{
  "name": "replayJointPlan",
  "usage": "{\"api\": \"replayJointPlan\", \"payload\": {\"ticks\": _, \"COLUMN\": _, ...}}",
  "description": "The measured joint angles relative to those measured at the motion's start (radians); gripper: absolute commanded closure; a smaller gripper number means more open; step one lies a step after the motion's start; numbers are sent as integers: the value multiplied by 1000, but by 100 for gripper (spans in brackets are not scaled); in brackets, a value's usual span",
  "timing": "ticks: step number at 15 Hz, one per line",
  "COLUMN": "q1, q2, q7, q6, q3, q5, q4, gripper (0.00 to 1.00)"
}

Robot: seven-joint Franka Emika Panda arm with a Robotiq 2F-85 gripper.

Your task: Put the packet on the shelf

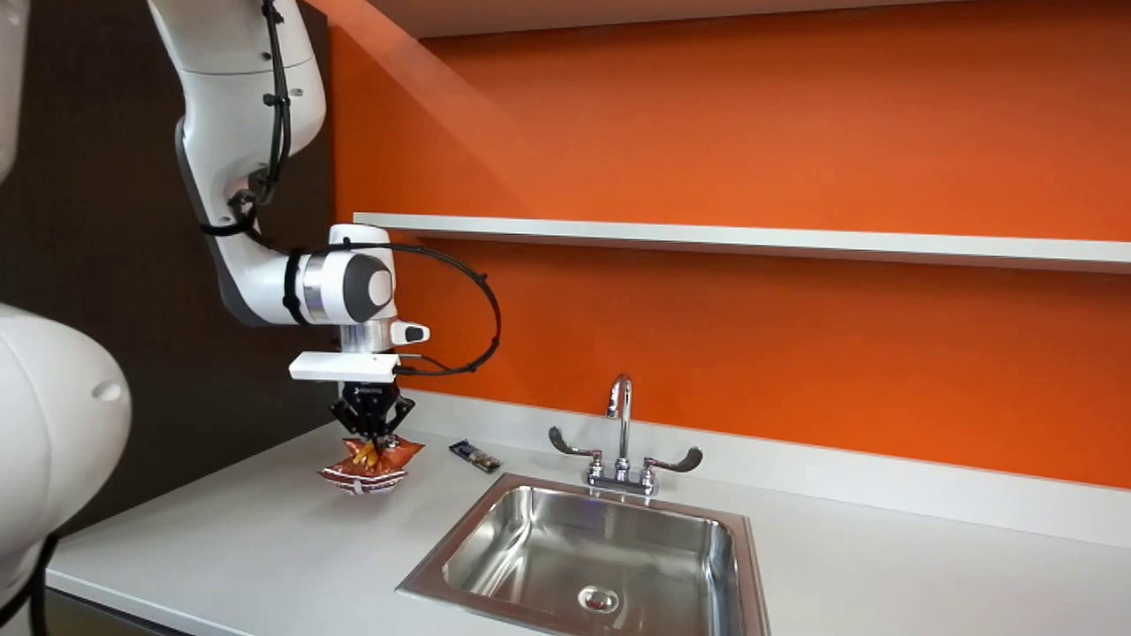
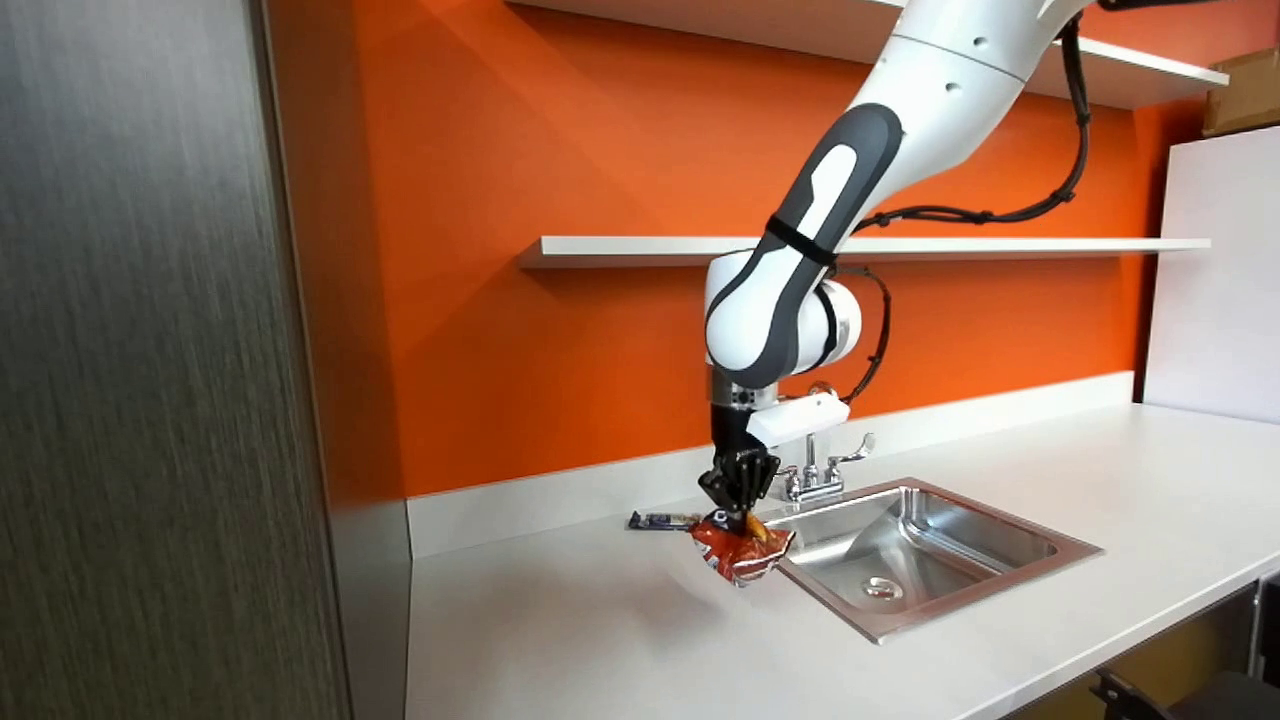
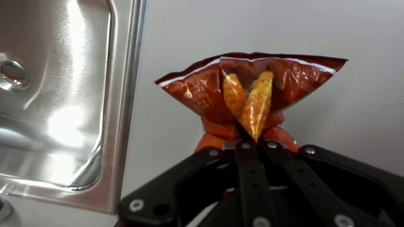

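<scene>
Pinching with jaws nearly together, my gripper (image 3: 257,143) holds the packet (image 3: 247,94), bunched, beside the sink (image 3: 123,78). I should lift it higher than the shelf (image 1: 742,235) above and behind the sink before reaching in, then release gently.

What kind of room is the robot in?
It looks like a kitchen, or maybe an office break room. There's a metal sink set into a long countertop, a faucet with two handles behind the sink, and what looks like a snack packet.
</scene>
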Motion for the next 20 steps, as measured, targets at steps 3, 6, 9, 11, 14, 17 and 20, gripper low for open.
{"api": "replayJointPlan", "payload": {"ticks": 3, "q1": 20, "q2": -100, "q7": 61, "q6": -59, "q3": 8, "q5": 3, "q4": -24, "gripper": 100}}
{"api": "replayJointPlan", "payload": {"ticks": 6, "q1": 31, "q2": -220, "q7": 115, "q6": -132, "q3": 28, "q5": 12, "q4": -42, "gripper": 100}}
{"api": "replayJointPlan", "payload": {"ticks": 9, "q1": 33, "q2": -338, "q7": 164, "q6": -193, "q3": 46, "q5": 12, "q4": -42, "gripper": 100}}
{"api": "replayJointPlan", "payload": {"ticks": 11, "q1": 33, "q2": -415, "q7": 195, "q6": -224, "q3": 55, "q5": 12, "q4": -34, "gripper": 100}}
{"api": "replayJointPlan", "payload": {"ticks": 14, "q1": 33, "q2": -511, "q7": 231, "q6": -276, "q3": 67, "q5": 12, "q4": 1, "gripper": 100}}
{"api": "replayJointPlan", "payload": {"ticks": 17, "q1": 31, "q2": -574, "q7": 270, "q6": -310, "q3": 80, "q5": 12, "q4": 66, "gripper": 100}}
{"api": "replayJointPlan", "payload": {"ticks": 20, "q1": 18, "q2": -594, "q7": 312, "q6": -318, "q3": 92, "q5": 11, "q4": 146, "gripper": 100}}
